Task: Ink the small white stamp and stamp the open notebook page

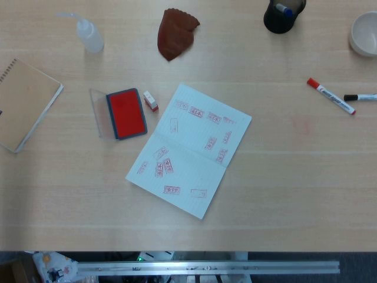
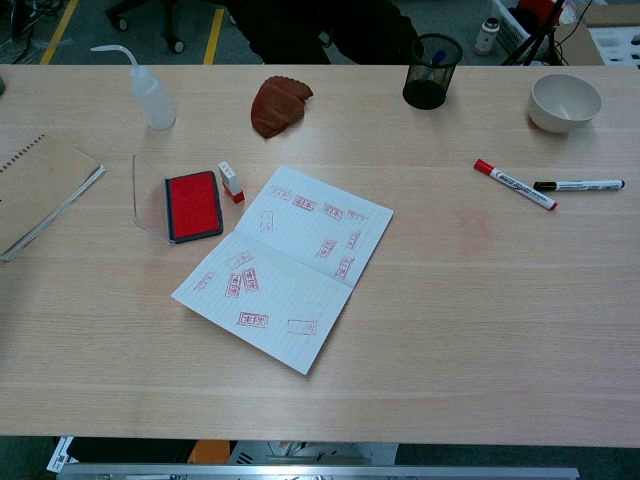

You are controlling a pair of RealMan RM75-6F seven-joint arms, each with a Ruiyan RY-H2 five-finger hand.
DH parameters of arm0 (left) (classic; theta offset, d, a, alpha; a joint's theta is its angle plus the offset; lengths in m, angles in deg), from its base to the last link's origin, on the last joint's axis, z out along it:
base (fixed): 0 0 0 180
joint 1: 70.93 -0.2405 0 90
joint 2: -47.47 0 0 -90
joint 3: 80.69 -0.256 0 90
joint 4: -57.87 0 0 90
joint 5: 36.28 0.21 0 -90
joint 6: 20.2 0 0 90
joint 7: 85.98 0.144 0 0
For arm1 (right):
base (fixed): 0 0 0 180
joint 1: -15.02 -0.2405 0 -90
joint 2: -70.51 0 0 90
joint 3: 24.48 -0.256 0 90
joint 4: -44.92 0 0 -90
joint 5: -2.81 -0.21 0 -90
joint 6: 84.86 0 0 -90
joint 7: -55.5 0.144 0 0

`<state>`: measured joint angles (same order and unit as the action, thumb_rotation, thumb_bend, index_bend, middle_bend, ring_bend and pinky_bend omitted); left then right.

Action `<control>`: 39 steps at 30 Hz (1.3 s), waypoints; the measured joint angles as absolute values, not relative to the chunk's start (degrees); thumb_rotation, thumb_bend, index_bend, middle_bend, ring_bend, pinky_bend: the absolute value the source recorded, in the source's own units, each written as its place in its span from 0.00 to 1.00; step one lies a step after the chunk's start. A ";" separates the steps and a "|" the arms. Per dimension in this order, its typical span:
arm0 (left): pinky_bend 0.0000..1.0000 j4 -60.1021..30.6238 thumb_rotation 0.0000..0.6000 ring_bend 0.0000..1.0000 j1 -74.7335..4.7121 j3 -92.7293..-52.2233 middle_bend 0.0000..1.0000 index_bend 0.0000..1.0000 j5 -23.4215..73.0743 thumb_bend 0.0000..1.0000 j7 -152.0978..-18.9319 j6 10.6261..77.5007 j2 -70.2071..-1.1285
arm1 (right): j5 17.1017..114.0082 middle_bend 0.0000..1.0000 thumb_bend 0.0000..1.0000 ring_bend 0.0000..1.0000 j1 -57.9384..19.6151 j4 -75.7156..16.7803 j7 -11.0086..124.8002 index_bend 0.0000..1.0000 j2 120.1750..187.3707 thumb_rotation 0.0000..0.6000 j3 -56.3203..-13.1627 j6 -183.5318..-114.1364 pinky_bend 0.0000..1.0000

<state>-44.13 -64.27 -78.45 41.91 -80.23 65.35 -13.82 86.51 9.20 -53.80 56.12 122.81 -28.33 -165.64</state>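
The small white stamp (image 1: 151,100) (image 2: 231,182) lies on the table with its red end toward me, between the ink pad and the notebook. The red ink pad (image 1: 125,113) (image 2: 192,204) sits open, its clear lid (image 1: 99,112) (image 2: 148,197) folded out to the left. The open notebook (image 1: 189,147) (image 2: 285,262) lies at the table's middle, and several red stamp marks cover both of its pages. Neither hand shows in either view.
A squeeze bottle (image 1: 88,33) (image 2: 148,92) and a brown cloth (image 1: 176,33) (image 2: 277,104) stand at the back. A spiral notebook (image 1: 22,103) (image 2: 40,190) lies far left. A pen cup (image 2: 430,72), a white bowl (image 2: 564,101) and two markers (image 2: 514,184) (image 2: 578,185) are at the right.
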 measured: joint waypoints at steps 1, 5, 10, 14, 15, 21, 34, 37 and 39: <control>0.75 -44.22 1.00 0.57 -64.36 -78.44 0.58 0.32 42.04 0.21 -80.23 65.39 -13.74 | 86.56 0.40 0.21 0.33 9.11 -53.76 56.18 0.34 122.84 1.00 -28.38 -165.59 0.39; 0.75 -44.64 1.00 0.57 -64.47 -78.33 0.58 0.32 43.03 0.21 -80.57 65.64 -13.31 | 86.50 0.40 0.21 0.33 8.72 -53.63 56.50 0.34 122.83 1.00 -28.79 -165.42 0.39; 0.75 -46.00 1.00 0.58 -63.27 -78.02 0.60 0.32 46.21 0.21 -81.06 64.90 -12.28 | 86.11 0.40 0.21 0.33 7.98 -53.45 56.89 0.34 122.56 1.00 -29.59 -165.03 0.39; 0.77 -47.25 1.00 0.60 -60.85 -77.67 0.63 0.32 48.93 0.21 -81.04 62.26 -11.86 | 86.02 0.40 0.21 0.33 7.14 -53.55 57.22 0.34 121.95 1.00 -30.77 -165.20 0.39; 0.77 -47.60 1.00 0.60 -60.23 -77.55 0.64 0.32 49.31 0.21 -80.95 61.57 -11.83 | 85.96 0.40 0.21 0.33 6.95 -53.59 57.19 0.34 121.80 1.00 -30.94 -165.15 0.39; 0.80 -49.44 1.00 0.67 -55.58 -76.11 0.71 0.32 50.57 0.21 -79.03 56.41 -12.48 | 85.28 0.40 0.21 0.33 6.00 -53.75 56.55 0.34 121.49 1.00 -31.24 -163.61 0.39; 1.00 -47.66 1.00 0.94 -41.38 -71.17 0.94 0.34 45.20 0.21 -68.04 40.87 -21.08 | 84.68 0.40 0.21 0.33 5.34 -54.06 54.96 0.34 121.82 1.00 -30.57 -161.95 0.39; 1.00 -45.11 1.00 0.95 -38.90 -70.44 0.96 0.35 43.17 0.21 -65.14 38.76 -23.63 | 84.63 0.40 0.21 0.33 5.18 -54.15 54.67 0.34 121.89 1.00 -30.46 -161.62 0.39; 1.00 -43.46 1.00 0.96 -37.45 -70.11 0.95 0.35 41.70 0.21 -63.45 37.41 -25.15 | 84.54 0.40 0.21 0.33 5.04 -54.16 54.49 0.34 122.00 1.00 -30.39 -161.32 0.39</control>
<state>-43.46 -37.45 -70.11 41.70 -63.45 37.41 -25.15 84.54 5.04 -54.16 54.49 122.00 -30.39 -161.32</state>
